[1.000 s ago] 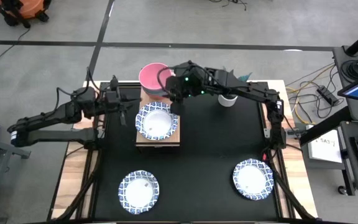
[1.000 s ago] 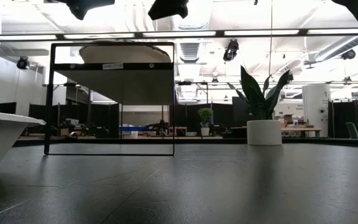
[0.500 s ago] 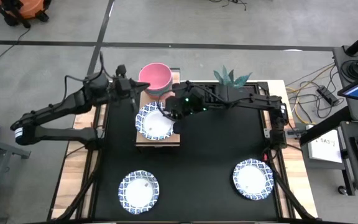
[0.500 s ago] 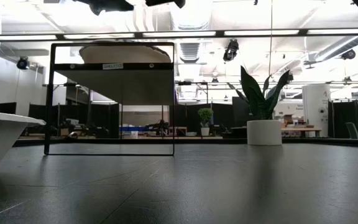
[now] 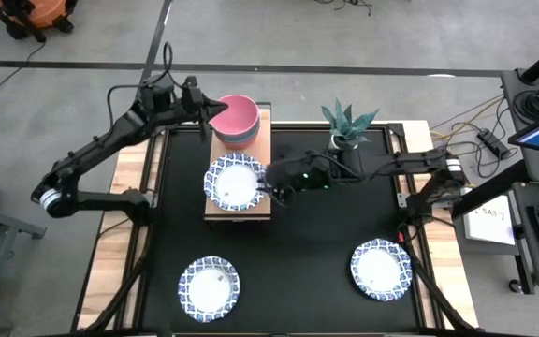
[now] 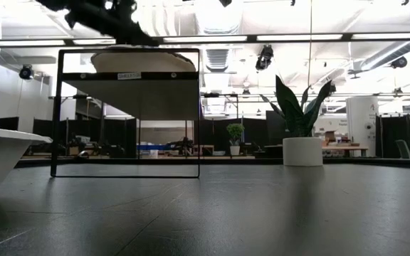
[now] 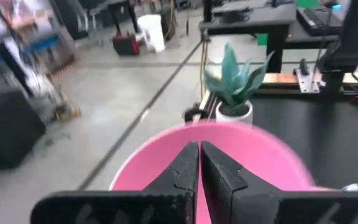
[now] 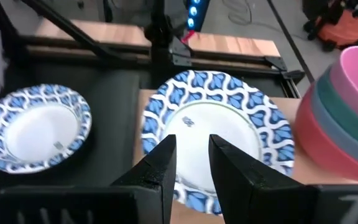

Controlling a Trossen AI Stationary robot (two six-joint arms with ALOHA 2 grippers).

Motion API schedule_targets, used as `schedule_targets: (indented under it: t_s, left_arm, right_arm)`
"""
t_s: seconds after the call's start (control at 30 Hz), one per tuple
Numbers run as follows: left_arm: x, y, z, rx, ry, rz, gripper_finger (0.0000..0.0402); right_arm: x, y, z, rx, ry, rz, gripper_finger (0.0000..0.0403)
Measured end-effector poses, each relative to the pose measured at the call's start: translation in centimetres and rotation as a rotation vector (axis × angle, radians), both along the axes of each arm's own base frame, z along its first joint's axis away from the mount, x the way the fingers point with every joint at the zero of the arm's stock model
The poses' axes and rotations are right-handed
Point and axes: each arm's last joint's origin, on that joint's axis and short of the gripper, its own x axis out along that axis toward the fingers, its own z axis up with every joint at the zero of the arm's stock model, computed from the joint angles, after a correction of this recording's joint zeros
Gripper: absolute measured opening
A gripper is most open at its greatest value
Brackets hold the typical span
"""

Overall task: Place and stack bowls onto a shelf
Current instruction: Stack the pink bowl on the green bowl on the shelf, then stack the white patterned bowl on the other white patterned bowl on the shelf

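Note:
A stack of deep bowls, pink bowl (image 5: 236,116) on top with green and red under it (image 8: 344,134), sits on the far end of the light-wood shelf (image 5: 263,131). A blue-rimmed white dish (image 5: 235,183) lies on the shelf's near half. My left gripper (image 5: 208,109) is shut, level with the pink bowl's left rim (image 7: 166,146). My right gripper (image 5: 270,188) is open by a narrow gap, at the dish's right rim (image 8: 194,186); its fingers stand over the dish in the right wrist view. Two more dishes (image 5: 209,285) (image 5: 380,269) lie on the black table. My left gripper's shut fingertips (image 7: 191,155) come level from the table's left side at the pink bowl's rim. I cannot tell whether they touch it. The bowl sits upright on the stack.
A white plant pot with a green plant (image 5: 344,139) stands right of the bowl stack at the table's far edge. The shelf is raised on a black frame (image 6: 57,114). Bare black tabletop (image 5: 326,234) lies between the shelf and the two near dishes.
My left gripper has swung from the shelf's left side toward the far edge and then right, up to the pink bowl's rim. My right gripper has drawn back from over the bowl stack toward the near edge and down, to the right rim of the dish on the shelf.

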Motion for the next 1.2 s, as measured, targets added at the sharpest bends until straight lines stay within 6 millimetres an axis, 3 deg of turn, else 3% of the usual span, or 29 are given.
schedule_targets:
  t_s: [0.27, 0.67, 0.97, 1.2]
  left_arm:
    - [0.6, 2.5, -2.3, -0.101, 0.032, -0.012, 0.0]
    - [1.1, 3.0, -3.2, -0.164, 0.036, -0.006, 0.0]
    - [1.0, 2.7, -4.0, -0.22, 0.033, -0.017, 0.0]
    - [1.1, 2.4, -2.9, -0.201, -0.051, -0.043, 0.0]
  right_arm:
    - [-2.0, 0.9, -3.1, 0.057, -0.16, -0.004, 0.0082]
    - [-3.8, 0.8, -7.1, 0.121, -0.27, -0.042, 0.0078]
    - [-4.0, 0.8, -8.3, 0.125, -0.311, -0.04, 0.0077]
    - [-4.0, 0.8, -8.2, 0.123, -0.315, -0.039, 0.0078]
